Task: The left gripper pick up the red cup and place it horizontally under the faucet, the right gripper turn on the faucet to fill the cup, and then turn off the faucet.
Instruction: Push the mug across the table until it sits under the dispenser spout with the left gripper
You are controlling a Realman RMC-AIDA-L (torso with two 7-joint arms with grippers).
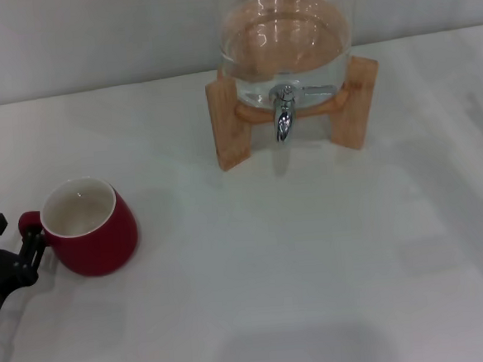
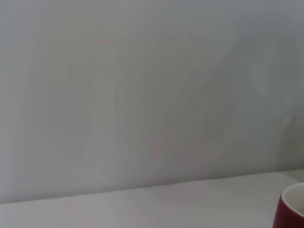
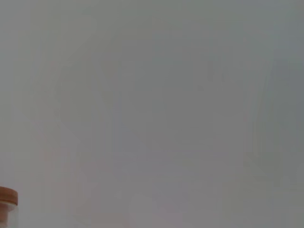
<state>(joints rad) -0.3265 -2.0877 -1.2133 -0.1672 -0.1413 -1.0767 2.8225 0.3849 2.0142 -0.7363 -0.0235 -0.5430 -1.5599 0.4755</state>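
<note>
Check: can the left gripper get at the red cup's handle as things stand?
Probably yes. The left gripper sits open at the table's left edge, its fingers flanking the handle of the upright red cup. Nothing lies between them; the faucet stands far off.

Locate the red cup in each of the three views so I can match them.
Head view: the red cup stands upright on the white table, lower left, the left end effector at its handle.
Left wrist view: only its rim and side show at the lower right corner.
Right wrist view: not in it.
Shared landmark: the white table.
</note>
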